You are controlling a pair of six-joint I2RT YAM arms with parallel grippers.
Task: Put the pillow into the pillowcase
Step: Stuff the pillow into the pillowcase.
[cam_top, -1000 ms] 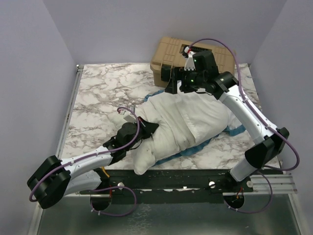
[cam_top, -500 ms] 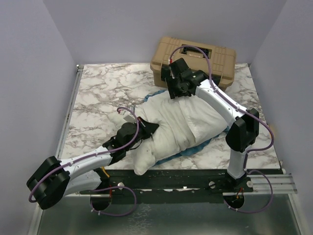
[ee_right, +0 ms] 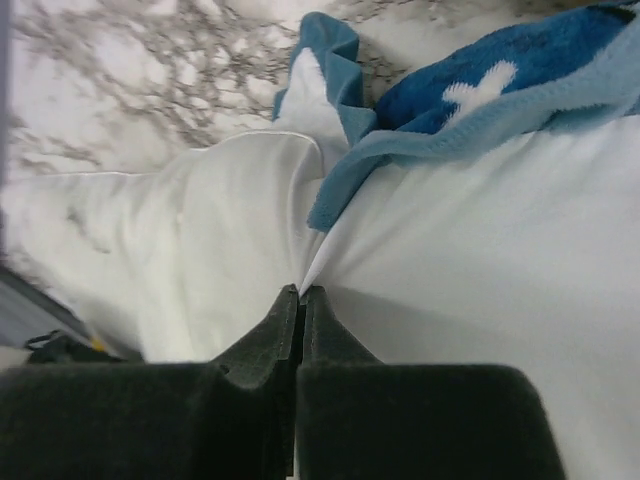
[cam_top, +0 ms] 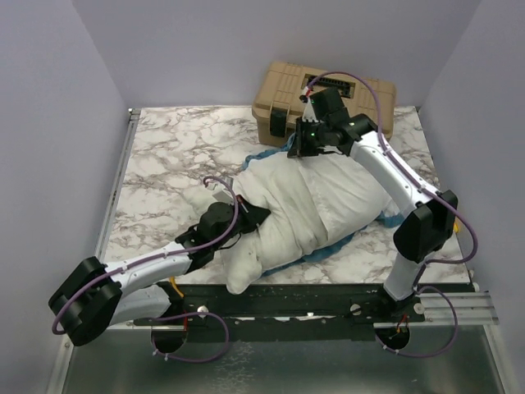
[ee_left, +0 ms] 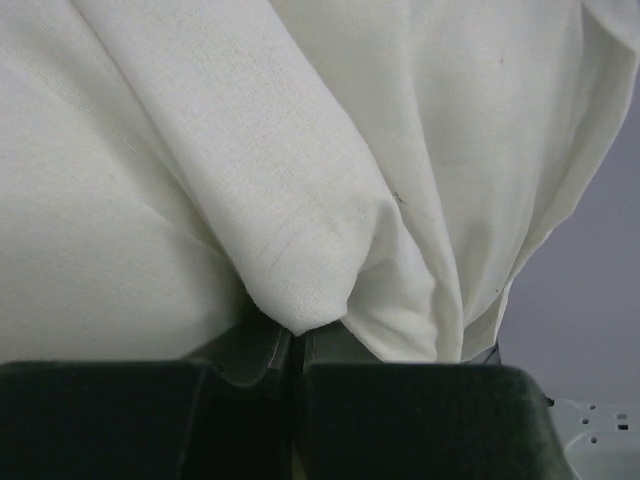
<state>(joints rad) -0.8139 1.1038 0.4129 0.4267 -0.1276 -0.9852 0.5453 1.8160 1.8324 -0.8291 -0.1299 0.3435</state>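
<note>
The left gripper (ee_left: 297, 335) is pressed tight, pinching a fold of the white pillow (cam_top: 312, 205). Its arm lies low. The right gripper (ee_right: 300, 300) is pressed shut at the pillow's far edge, touching white cloth beside the blue pillowcase (ee_right: 480, 90) frill. The pillow lies on the pillowcase.

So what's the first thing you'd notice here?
A big puffy white pillow fills the middle of the marble table, lying on a blue-frilled pillowcase. The left gripper pinches the pillow's near end, and the right gripper pinches white cloth beside the frill at the far end. A tan box sits behind.
</note>
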